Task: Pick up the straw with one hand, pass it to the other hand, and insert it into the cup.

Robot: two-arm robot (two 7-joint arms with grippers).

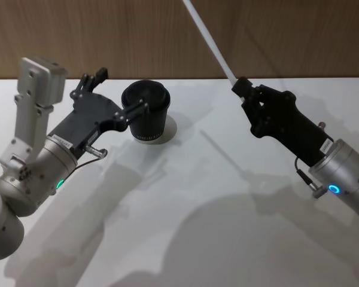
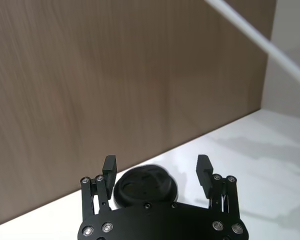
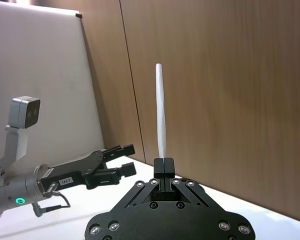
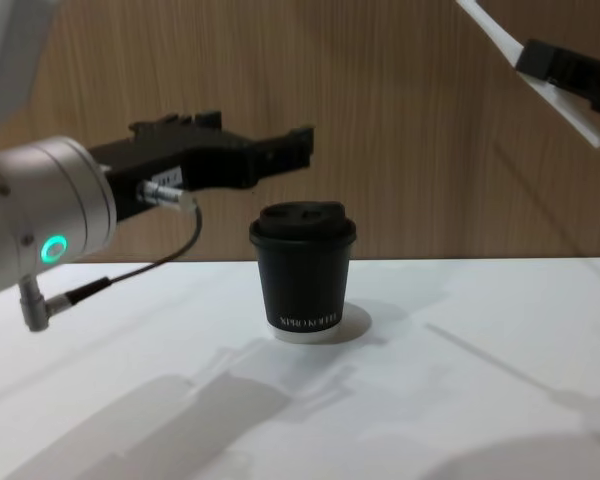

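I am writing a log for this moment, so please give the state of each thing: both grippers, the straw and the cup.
left gripper: open, in the air near the cup's top, holding nothing.
right gripper: shut on the straw, raised above the table.
straw: held near one end, tilted, not in the cup.
cup: upright on the table, lid on.

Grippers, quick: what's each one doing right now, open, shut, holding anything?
Left gripper: open, empty, poised by the cup.
Right gripper: closed on the straw, held up in the air.
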